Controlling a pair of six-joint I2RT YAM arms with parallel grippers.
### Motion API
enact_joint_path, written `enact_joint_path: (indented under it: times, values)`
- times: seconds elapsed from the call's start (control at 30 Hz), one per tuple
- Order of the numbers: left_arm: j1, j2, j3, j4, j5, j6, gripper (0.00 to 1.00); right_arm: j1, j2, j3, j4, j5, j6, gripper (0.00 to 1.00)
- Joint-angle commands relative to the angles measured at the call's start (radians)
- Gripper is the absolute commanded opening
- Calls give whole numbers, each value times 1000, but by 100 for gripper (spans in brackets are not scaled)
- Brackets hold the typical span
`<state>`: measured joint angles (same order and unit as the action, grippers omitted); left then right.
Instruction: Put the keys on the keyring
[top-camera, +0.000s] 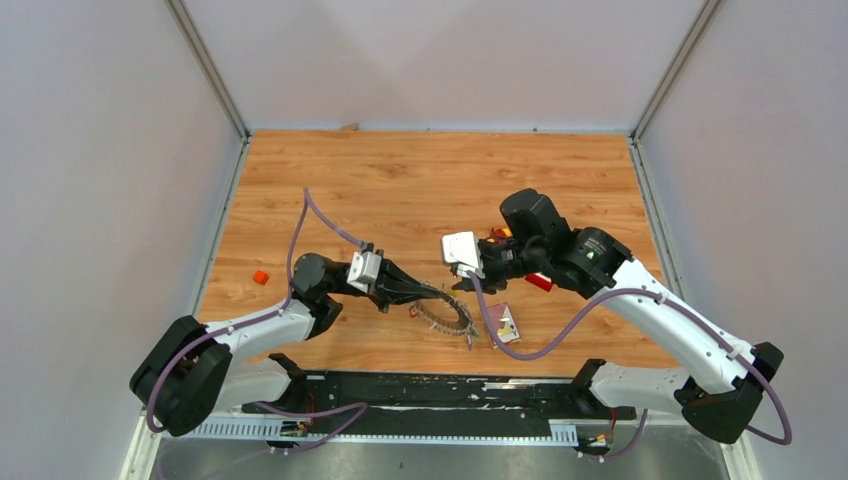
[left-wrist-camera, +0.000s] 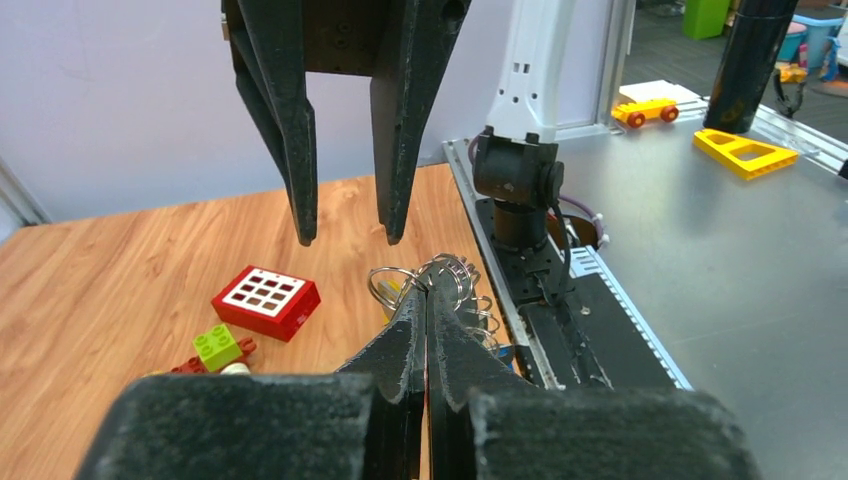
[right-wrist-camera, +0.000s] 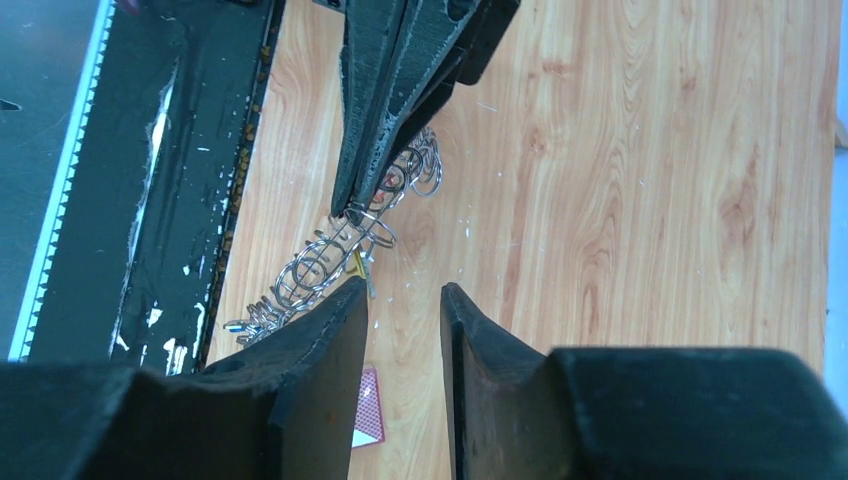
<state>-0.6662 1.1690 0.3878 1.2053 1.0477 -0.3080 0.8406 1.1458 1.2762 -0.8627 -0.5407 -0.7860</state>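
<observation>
The keyring (right-wrist-camera: 312, 268) is a wire ring packed with grey metal loops, lying on the wood near the front rail (top-camera: 447, 313). My left gripper (left-wrist-camera: 427, 285) is shut on its wire loop; its tips (top-camera: 436, 294) pinch the ring's near end. A yellow-headed key (right-wrist-camera: 359, 264) sits at the ring just beyond those tips. My right gripper (right-wrist-camera: 403, 292) hovers close over the same spot, open with nothing between its fingers. In the left wrist view its two fingers (left-wrist-camera: 301, 215) hang just above the ring (left-wrist-camera: 452, 272).
A red block with white buttons (left-wrist-camera: 266, 300) and a green-topped toy (left-wrist-camera: 218, 346) lie beside the ring. A red-backed card (right-wrist-camera: 369, 405) lies on the wood near the right gripper (top-camera: 463, 283). A small orange piece (top-camera: 260, 277) sits at the left. The black front rail (top-camera: 450, 392) runs just in front of the ring.
</observation>
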Motion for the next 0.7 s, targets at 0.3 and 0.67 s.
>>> enact_joint_path:
  times: [0.3,0.67]
  values:
    - [-13,-23,10,59,67,28,0,-3,77,52,16,-170,-76,34]
    - [-15,-19,11,54,66,36,0,-3,81,42,9,-217,-88,27]
